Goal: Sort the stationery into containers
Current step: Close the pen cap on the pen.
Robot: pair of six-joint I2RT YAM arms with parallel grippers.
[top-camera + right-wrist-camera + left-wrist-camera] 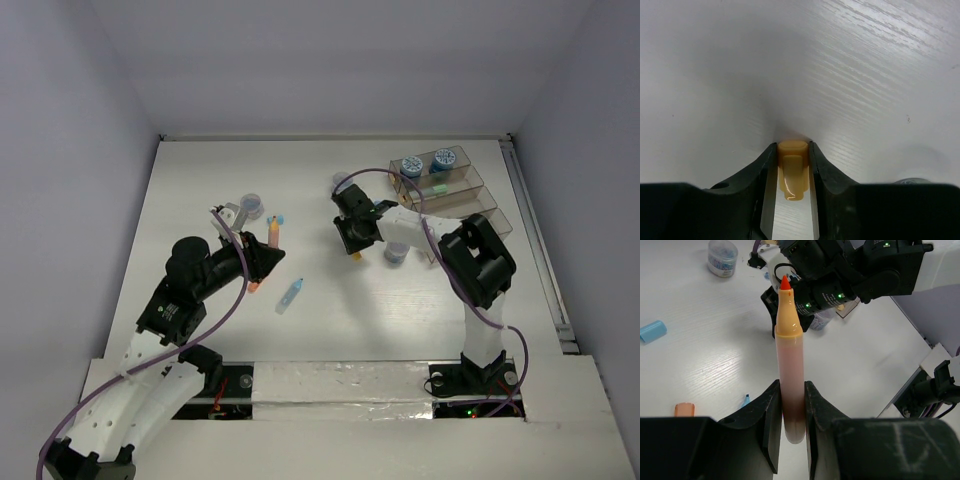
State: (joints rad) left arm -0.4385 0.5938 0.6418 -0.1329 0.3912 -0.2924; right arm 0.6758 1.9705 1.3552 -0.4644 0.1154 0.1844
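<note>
Left gripper clamped on uncapped orange marker, frame centre; right gripper clamped on orange cap, low centre; white table, pale walls

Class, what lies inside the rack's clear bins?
Two blue rolls in the rearmost bin, a green piece in the next; the right arm hides parts of the nearer two.

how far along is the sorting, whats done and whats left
Early days. Done: two blue rolls sit in the back bin of the containers, a green piece in the next bin. In hand: the left gripper clamps an uncapped orange marker; the right gripper pinches an orange cap. Left: a light-blue stick and a jar lie loose, unsorted, among others.
</note>
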